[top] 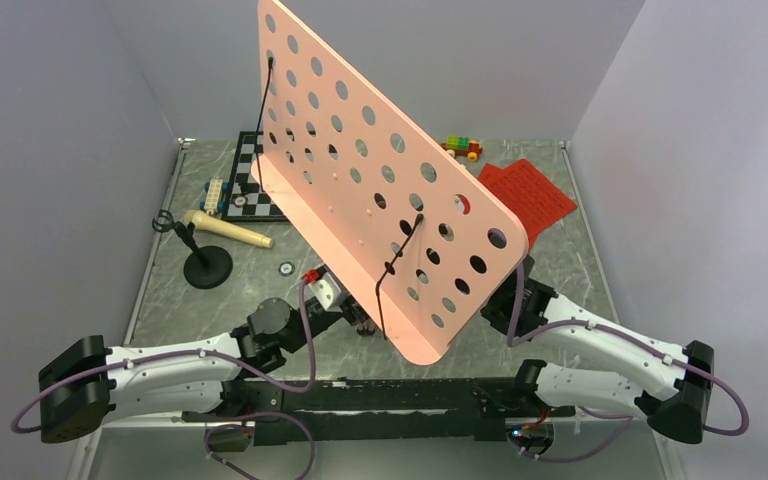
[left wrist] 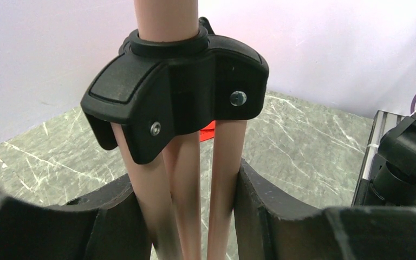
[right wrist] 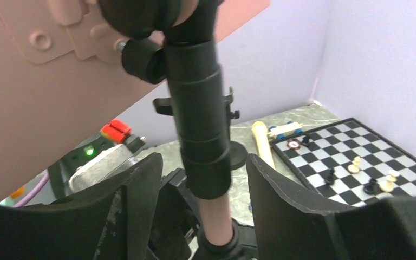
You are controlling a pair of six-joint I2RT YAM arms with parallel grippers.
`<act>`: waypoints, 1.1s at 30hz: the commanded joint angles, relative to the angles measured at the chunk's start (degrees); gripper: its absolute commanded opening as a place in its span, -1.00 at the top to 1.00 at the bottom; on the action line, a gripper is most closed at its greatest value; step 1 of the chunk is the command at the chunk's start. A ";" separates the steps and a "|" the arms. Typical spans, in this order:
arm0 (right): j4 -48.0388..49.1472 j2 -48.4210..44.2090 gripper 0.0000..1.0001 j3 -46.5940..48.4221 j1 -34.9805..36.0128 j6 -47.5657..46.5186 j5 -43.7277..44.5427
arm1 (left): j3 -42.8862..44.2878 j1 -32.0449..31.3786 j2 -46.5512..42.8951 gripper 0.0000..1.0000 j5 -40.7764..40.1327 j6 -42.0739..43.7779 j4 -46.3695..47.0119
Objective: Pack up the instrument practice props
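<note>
The pink perforated music stand (top: pixel 380 190) stands tilted over the middle of the table. My left gripper (left wrist: pixel 187 216) is shut on its folded pink legs (left wrist: pixel 225 162), just below the black collar (left wrist: pixel 179 86). My right gripper (right wrist: pixel 203 200) is open around the stand's black sleeve (right wrist: pixel 197 119), with a gap on each side. The cream microphone (top: pixel 225 230) lies at the left beside its black round-base stand (top: pixel 208 265). Red sheet-music pages (top: pixel 527 195) lie at the back right.
A chessboard (top: pixel 255 175) with pieces sits at the back left, partly behind the pink desk. Small toy bricks (top: pixel 462 148) lie at the back by the wall. A small round piece (top: pixel 286 268) lies near the microphone base. Walls close in on three sides.
</note>
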 commanded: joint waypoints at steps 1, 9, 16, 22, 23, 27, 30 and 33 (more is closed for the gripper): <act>4.97 -1.89 -0.27 -0.97 0.30 1.62 8.36 | 2.43 -0.14 0.16 1.00 -4.81 6.76 2.62; 2.10 -2.31 -0.31 -1.26 1.84 1.37 14.74 | 2.20 -1.39 0.23 1.00 -9.08 7.81 3.67; 4.18 -1.75 -0.26 -3.88 6.32 3.60 24.87 | 3.31 -3.07 1.60 1.00 -12.24 10.29 3.56; 10.35 -1.31 -0.04 -6.25 10.67 2.01 33.39 | 3.94 -4.86 3.08 1.00 -15.25 11.75 4.28; 11.82 -1.15 -0.05 -6.79 11.37 1.65 34.79 | 3.94 -5.12 3.31 1.00 -15.85 12.07 4.69; 17.38 -0.44 -0.15 -8.51 14.69 -0.46 40.68 | 3.94 -5.90 4.29 1.00 -17.98 12.78 5.95; 21.23 0.21 -0.17 -9.48 17.04 -2.60 44.91 | 4.03 -6.28 4.85 1.00 -19.28 12.94 6.44; 24.16 0.55 -0.17 -10.41 18.79 -4.17 49.71 | 3.95 -6.77 5.27 1.00 -20.72 13.33 7.15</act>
